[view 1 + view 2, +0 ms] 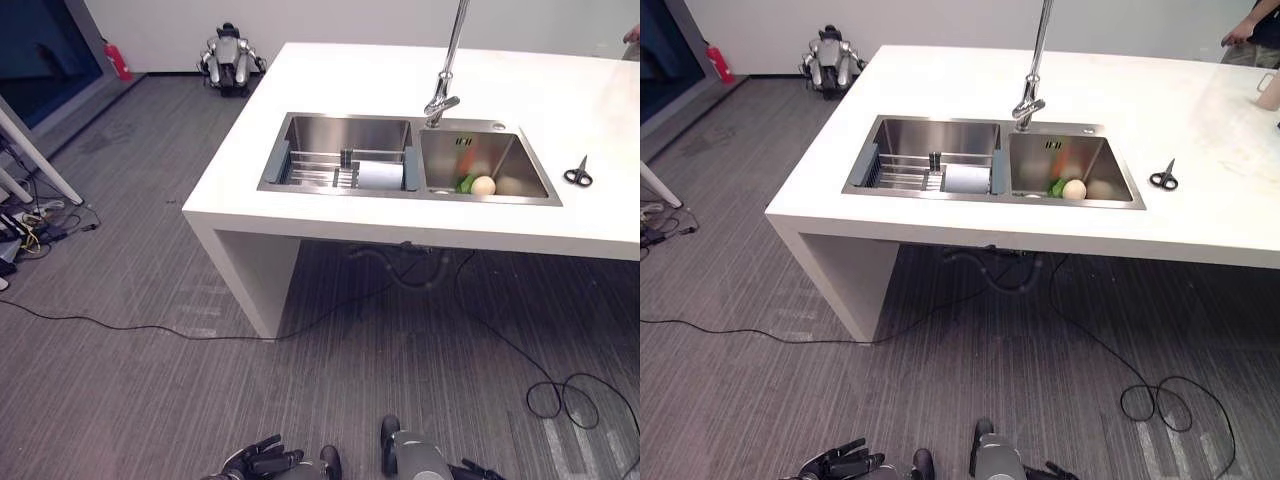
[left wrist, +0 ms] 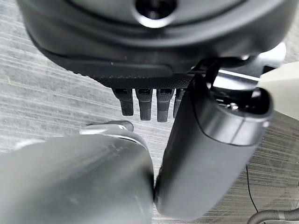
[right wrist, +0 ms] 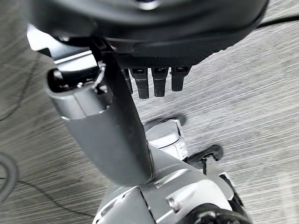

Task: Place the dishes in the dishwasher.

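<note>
grey striped carpet (image 1: 120, 400) spreads under a white desk (image 1: 560, 100) that carries a double steel sink (image 1: 400, 158) with a tall tap (image 1: 447, 75) rising behind the divider. a grey rack (image 1: 330, 168) sits in the sink's left basin with a pale dish (image 1: 378, 176) at its right end, next to the divider. in the right basin lie a cream round thing (image 1: 484, 185) and something green (image 1: 465, 184) just beside it. black scissors (image 1: 578, 173) rest on the desk right of the sink. left hand (image 1: 262, 461) hangs low over the carpet, fingers straight and loose, holding nothing. right hand (image 3: 154, 79) likewise shows straight fingers, empty.
</note>
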